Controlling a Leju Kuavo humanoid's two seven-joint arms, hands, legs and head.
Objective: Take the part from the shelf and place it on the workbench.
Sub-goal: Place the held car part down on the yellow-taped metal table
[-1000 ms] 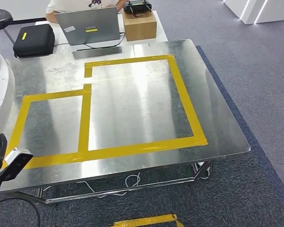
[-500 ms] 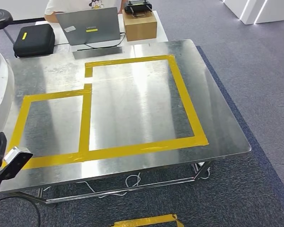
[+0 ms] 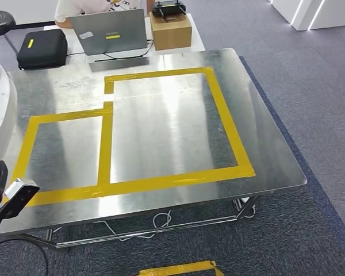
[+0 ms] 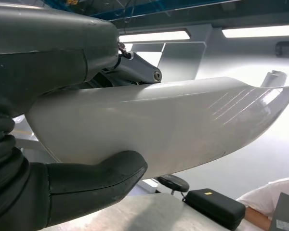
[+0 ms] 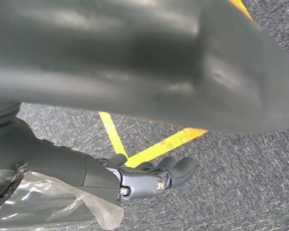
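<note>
Grey carpet surrounds the steel worktop (image 3: pixel 266 155) ahead of you, taped in 2 yellow frames. Your left hand (image 4: pixel 63 159) has its fingers clamped on the white part (image 4: pixel 164 125), long axis running outward from the palm, at the worktop's left edge. Your right hand (image 5: pixel 150 178) hangs with fingers apart, holding nothing.

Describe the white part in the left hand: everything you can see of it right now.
The white part is a large, smooth, glossy shell-like panel, plastic by its look, long and curved, tapering toward one end, with faint scratch lines near that end. The left hand grips it, the thick thumb pressing one face and the darker fingers on the other side. In the head view its rounded edge sits at the workbench's left end; whether it touches the surface is unclear.
</note>
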